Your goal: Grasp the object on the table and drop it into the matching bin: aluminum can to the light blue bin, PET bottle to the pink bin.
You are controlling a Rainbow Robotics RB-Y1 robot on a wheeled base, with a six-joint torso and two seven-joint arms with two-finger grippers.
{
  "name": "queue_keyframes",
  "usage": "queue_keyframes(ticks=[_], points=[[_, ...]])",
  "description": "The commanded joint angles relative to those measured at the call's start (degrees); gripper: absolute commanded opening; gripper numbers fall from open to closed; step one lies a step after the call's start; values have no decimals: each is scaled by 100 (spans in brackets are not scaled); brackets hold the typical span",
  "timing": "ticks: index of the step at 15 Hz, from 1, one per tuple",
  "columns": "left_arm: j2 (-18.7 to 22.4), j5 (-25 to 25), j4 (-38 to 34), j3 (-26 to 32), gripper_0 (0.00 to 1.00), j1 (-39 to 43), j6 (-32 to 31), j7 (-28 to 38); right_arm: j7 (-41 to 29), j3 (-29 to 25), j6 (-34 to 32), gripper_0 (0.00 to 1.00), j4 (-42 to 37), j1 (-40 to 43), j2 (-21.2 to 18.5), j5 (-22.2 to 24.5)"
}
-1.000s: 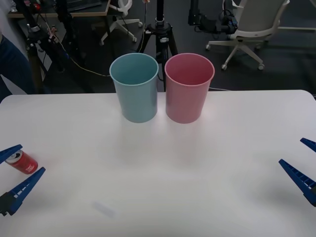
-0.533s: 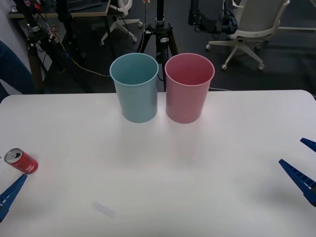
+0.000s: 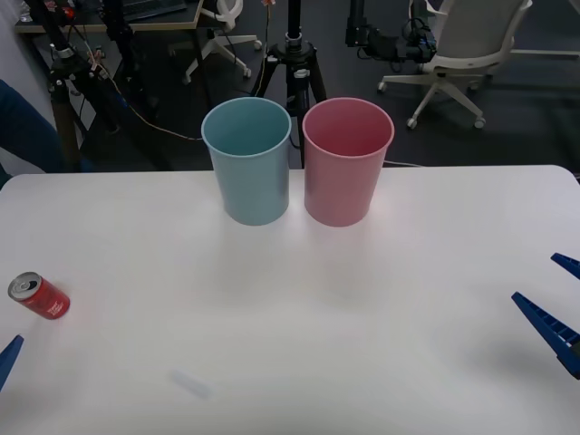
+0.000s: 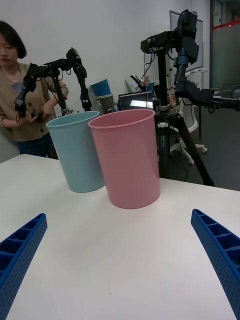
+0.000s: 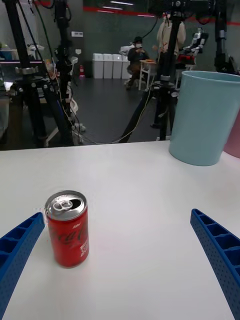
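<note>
Red and silver, the can (image 3: 39, 297) is being seen in the front view on the white table (image 3: 299, 344), well to the left of the light blue bin (image 3: 247, 163) and nearer the robot than it. The pink bin (image 3: 347, 163) is standing just to the right of the blue one. Both bins are being shown with nothing inside, so the drop is judged as not yet done. One blue fingertip of the left gripper (image 3: 7, 355) is being caught at the edge, near the can but apart from it; the right gripper (image 3: 555, 304) is being held idle, far to the right of the blue bin.

In the right wrist view, the right gripper (image 4: 120, 270) is being held with its jaws spread wide and nothing between them, the pink bin (image 4: 127, 157) ahead and the blue bin (image 4: 77, 150) just beside it.

In the left wrist view, the can (image 5: 67, 228) is being shown upright, untouched, well short of the blue bin (image 5: 205, 117). The left gripper (image 5: 120, 265) is being held with jaws wide apart, the can standing close to one finger (image 5: 17, 250). The grasp, the carry and the release into the blue bin are all judged to be left.
</note>
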Motion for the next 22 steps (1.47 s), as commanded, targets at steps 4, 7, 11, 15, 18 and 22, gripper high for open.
queue_keyframes(ticks=[4, 7, 11, 15, 18, 22], points=[[9, -75, 1301, -132, 100, -739, -568, -423, 0, 0, 0, 100, 0, 0, 0, 0], [9, -171, 1837, -97, 100, -1064, -867, -572, 0, 0, 0, 100, 0, 0, 0, 0], [35, -171, 2514, 87, 100, -1539, -1025, -1047, 0, 0, 0, 100, 0, 0, 0, 0], [70, -294, 3024, 70, 100, -2023, -1025, -1161, 0, 0, 0, 100, 0, 0, 0, 0], [70, -453, 3244, 78, 100, -2313, -1008, -1223, 0, 0, 0, 100, 0, 0, 0, 0], [150, -461, 3797, 78, 100, -2690, -1052, -1363, 0, 0, 0, 100, 0, 0, 0, 0]])
